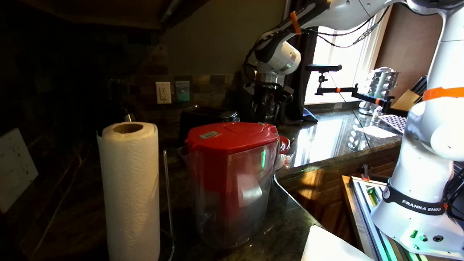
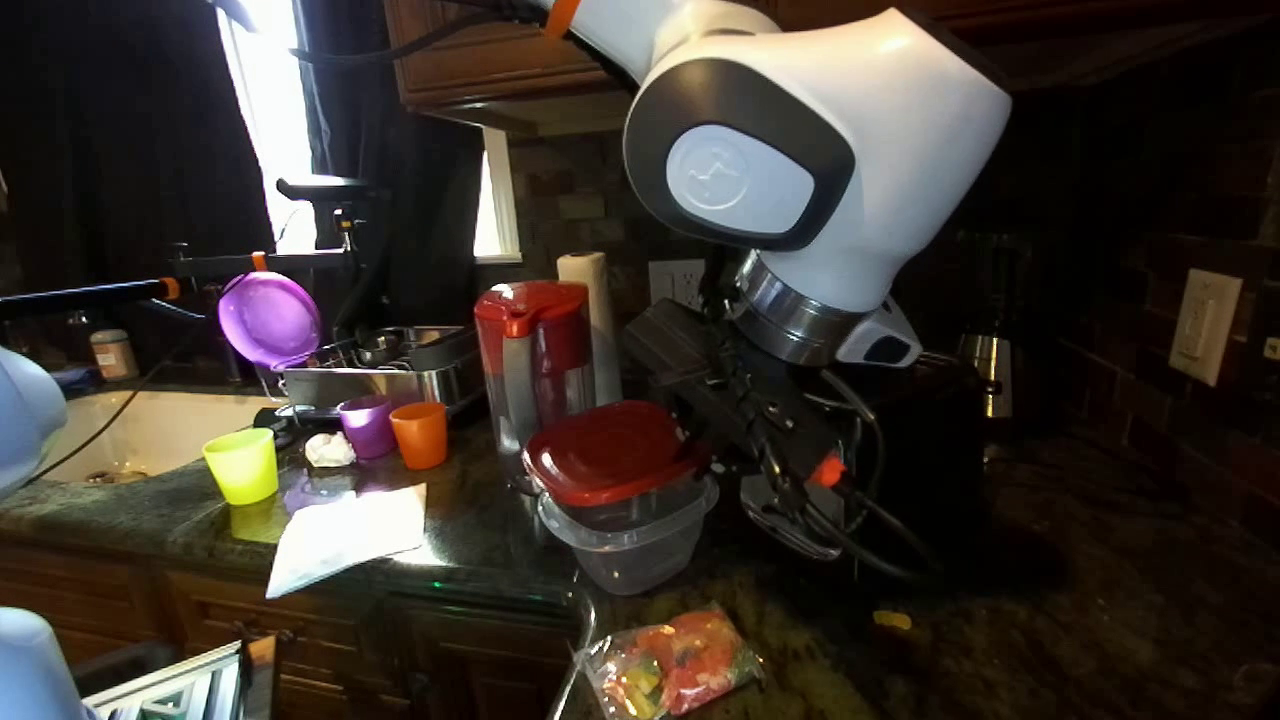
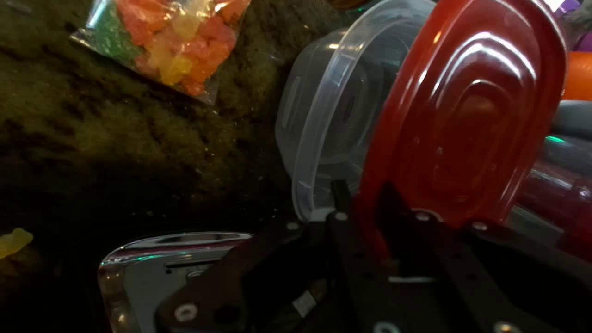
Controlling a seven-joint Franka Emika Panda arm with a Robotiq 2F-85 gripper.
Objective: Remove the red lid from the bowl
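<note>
My claw (image 3: 365, 198) pinches the near edge of the lid (image 3: 471, 125), which reaches out ahead of it, above the bowl (image 3: 321, 115). I'd best lift gently, without twisting, well clear before swinging aside, so the bowl doesn't drag or tip.

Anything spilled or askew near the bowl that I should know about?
Yes: a yellow piece lies loose on the counter, outside the candy bag, which shows similar yellow; possibly spilled candy. The lid being off the bowl is expected: the hand grips its edge.
</note>
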